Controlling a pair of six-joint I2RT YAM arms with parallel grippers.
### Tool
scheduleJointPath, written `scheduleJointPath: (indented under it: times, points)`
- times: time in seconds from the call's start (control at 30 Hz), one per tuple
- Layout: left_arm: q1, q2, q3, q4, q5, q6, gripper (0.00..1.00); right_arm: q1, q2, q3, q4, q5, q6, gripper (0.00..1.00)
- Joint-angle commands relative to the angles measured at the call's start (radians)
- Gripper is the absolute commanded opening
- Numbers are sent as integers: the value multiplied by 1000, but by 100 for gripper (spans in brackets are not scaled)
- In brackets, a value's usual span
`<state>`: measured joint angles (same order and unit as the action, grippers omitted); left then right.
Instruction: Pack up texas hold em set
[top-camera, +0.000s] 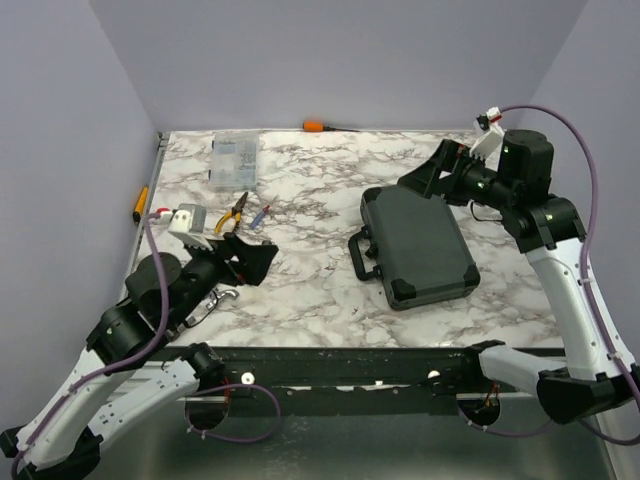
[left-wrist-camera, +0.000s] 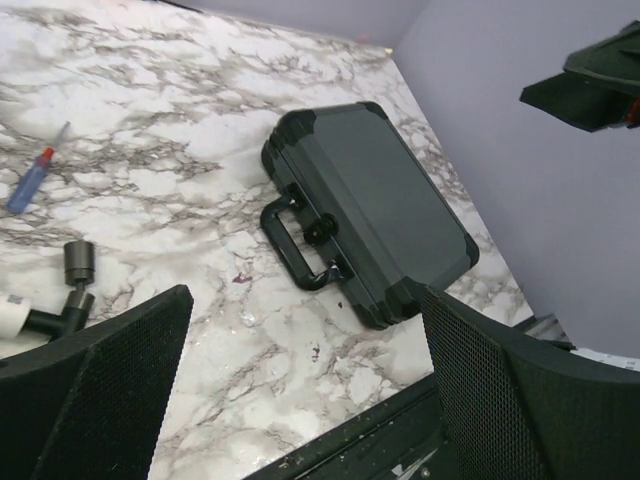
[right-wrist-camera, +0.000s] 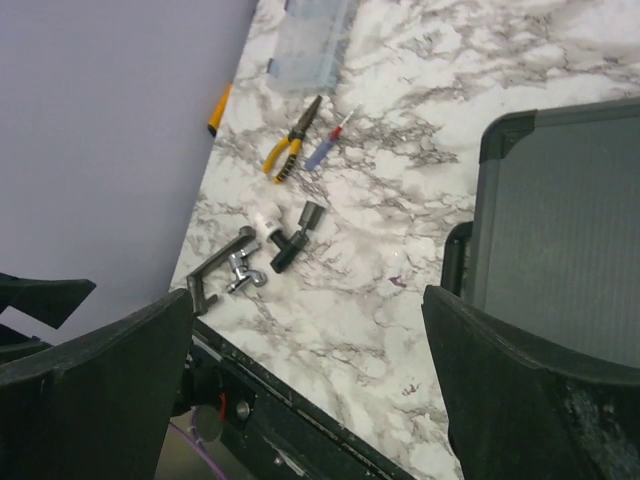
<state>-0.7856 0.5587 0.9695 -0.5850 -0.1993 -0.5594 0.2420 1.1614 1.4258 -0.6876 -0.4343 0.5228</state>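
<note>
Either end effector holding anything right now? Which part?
Nothing held: left end effector and right end effector are open and empty; the closed case sits untouched.

1. The case (top-camera: 418, 245) lies flat on the surface (top-camera: 310, 190), right of centre, with its handle towards the left.
2. The parts box (top-camera: 233, 160) sits far back on the left.
3. The pliers (top-camera: 236, 212) lie in front of the box, with a small screwdriver (top-camera: 261, 217) just to their right.
4. The left end effector (top-camera: 255, 262) is in front of the pliers, and the right end effector (top-camera: 428, 175) is behind the case.

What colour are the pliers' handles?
Yellow; the pliers show best in the right wrist view.
</note>
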Motion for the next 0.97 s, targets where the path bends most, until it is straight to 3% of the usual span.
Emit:
scheduleJointPath:
  times: [0.0, 0.17, 0.53, 0.73, 0.93]
  points:
    - [-1, -121, -47, -81, -139, 33, 95, -1, -88, -9, 67, -31, 8, 100]
    - [-1, -252, -114, -140, -297, 53, 95, -2, -226, -123, 142, 57, 30, 100]
    - [0, -388, -293, -125, -537, 152, 99, -1, -389, -231, 60, 221, -7, 100]
    - [-1, -430, -403, 45, -560, 261, 99, -2, -442, -255, 78, 224, 24, 100]
    - [-1, -480, -467, 81, -519, 244, 98, -2, -433, -237, 71, 251, 27, 100]
